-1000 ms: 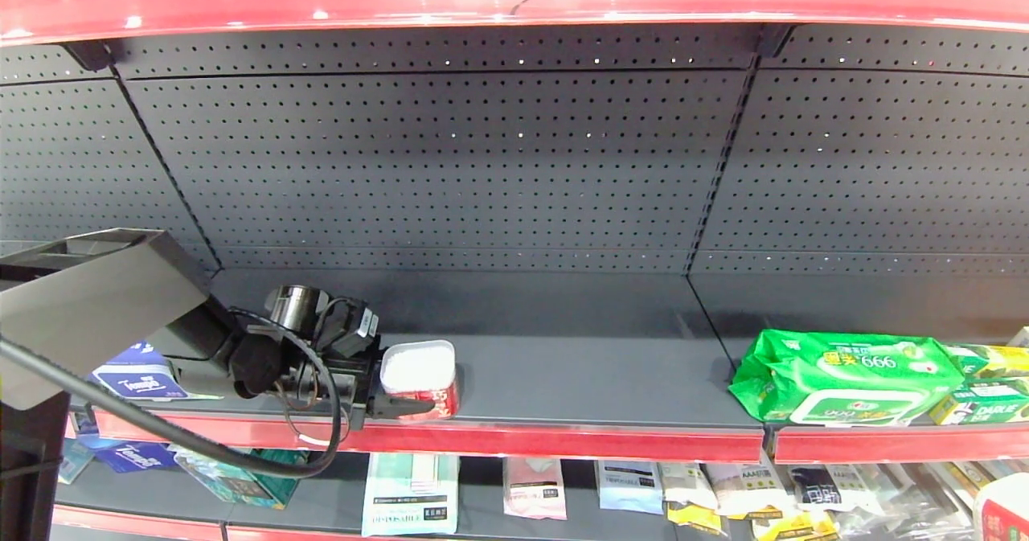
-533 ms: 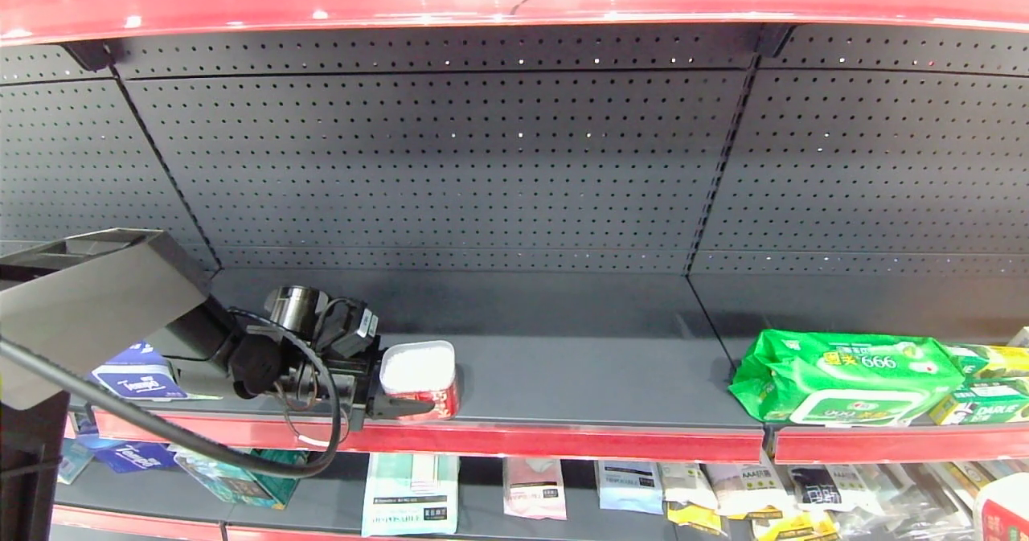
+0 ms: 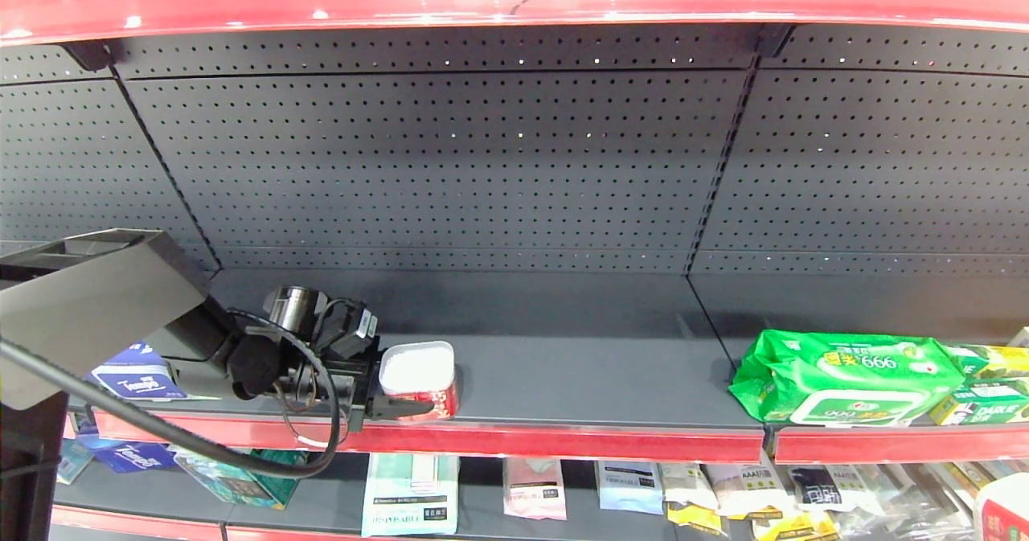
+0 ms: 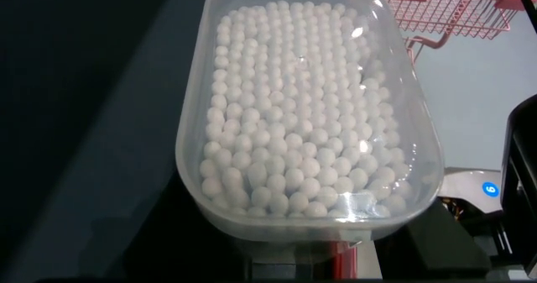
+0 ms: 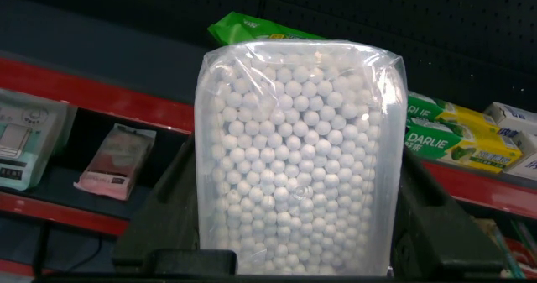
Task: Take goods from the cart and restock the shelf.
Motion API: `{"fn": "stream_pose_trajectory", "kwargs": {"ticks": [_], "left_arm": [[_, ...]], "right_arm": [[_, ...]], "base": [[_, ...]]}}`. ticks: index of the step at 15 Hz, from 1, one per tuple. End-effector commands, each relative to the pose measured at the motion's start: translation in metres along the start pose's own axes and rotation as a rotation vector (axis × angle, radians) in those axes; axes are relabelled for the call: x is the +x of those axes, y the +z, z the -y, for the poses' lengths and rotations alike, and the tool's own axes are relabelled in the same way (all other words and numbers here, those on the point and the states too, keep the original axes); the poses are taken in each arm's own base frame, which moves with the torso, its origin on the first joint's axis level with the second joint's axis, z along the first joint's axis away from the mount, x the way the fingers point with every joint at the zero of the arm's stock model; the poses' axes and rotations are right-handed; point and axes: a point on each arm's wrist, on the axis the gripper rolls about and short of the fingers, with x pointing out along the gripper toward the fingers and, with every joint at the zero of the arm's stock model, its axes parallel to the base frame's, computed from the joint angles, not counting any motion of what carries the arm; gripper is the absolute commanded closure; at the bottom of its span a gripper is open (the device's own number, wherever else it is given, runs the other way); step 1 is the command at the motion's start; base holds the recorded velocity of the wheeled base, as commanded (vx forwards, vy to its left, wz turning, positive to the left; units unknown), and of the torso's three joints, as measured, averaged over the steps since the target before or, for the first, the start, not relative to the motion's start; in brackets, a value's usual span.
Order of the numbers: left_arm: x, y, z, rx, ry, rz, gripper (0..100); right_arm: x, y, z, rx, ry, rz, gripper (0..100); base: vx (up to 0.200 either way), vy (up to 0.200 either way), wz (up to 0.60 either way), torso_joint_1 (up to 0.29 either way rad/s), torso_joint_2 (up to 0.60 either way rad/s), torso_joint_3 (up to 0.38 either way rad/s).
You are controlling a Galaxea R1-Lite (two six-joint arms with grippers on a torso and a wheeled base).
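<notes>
A clear tub of white beads (image 3: 418, 368) with a red label stands on the dark shelf (image 3: 563, 380), close to its red front lip. My left gripper (image 3: 416, 388) is opening around it from the left; one dark finger (image 3: 402, 404) lies along the tub's front side. In the left wrist view the tub (image 4: 302, 115) sits between the jaws of the left gripper (image 4: 319, 241). My right gripper (image 5: 298, 207) is shut on a second bead tub (image 5: 298, 157), held in front of the shelving. That tub's corner (image 3: 1001, 513) peeks in at the head view's bottom right.
Green wipe packs (image 3: 844, 376) and green boxes (image 3: 981, 400) fill the shelf's right end. A blue tissue pack (image 3: 137, 376) lies behind my left arm. Packets line the level below. The pink cart (image 4: 445, 10) stands behind.
</notes>
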Motion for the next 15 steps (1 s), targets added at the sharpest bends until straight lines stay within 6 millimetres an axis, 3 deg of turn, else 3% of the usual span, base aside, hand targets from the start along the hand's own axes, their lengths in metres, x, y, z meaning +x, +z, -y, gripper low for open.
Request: {"fn": "stream_pose_trajectory", "kwargs": {"ticks": [1, 2, 5, 10, 15], "left_arm": [[0.0, 0.0, 0.0, -0.004, 0.0, -0.001, 100], [0.0, -0.001, 0.002, -0.02, -0.003, -0.003, 0], [-0.003, 0.0, 0.004, -0.031, 0.002, -0.004, 0], [-0.025, -0.003, -0.004, -0.03, 0.072, -0.01, 0], [-0.028, -0.004, -0.005, -0.03, 0.082, -0.012, 0]], "right_arm": [[0.0, 0.0, 0.0, -0.001, 0.001, -0.001, 100], [0.0, 0.0, 0.0, -0.001, 0.001, -0.001, 100], [0.0, 0.0, 0.0, -0.001, -0.001, -0.002, 100], [0.0, 0.0, 0.0, -0.005, -0.001, -0.002, 100], [0.0, 0.0, 0.0, -0.009, -0.001, -0.002, 100]], "base": [[0.0, 0.0, 0.0, 0.0, 0.0, 0.0], [0.0, 0.0, 0.0, 0.0, 0.0, 0.0], [0.0, 0.0, 0.0, 0.0, 0.0, 0.0], [0.0, 0.0, 0.0, 0.0, 0.0, 0.0], [0.0, 0.0, 0.0, 0.0, 0.0, 0.0]]}}
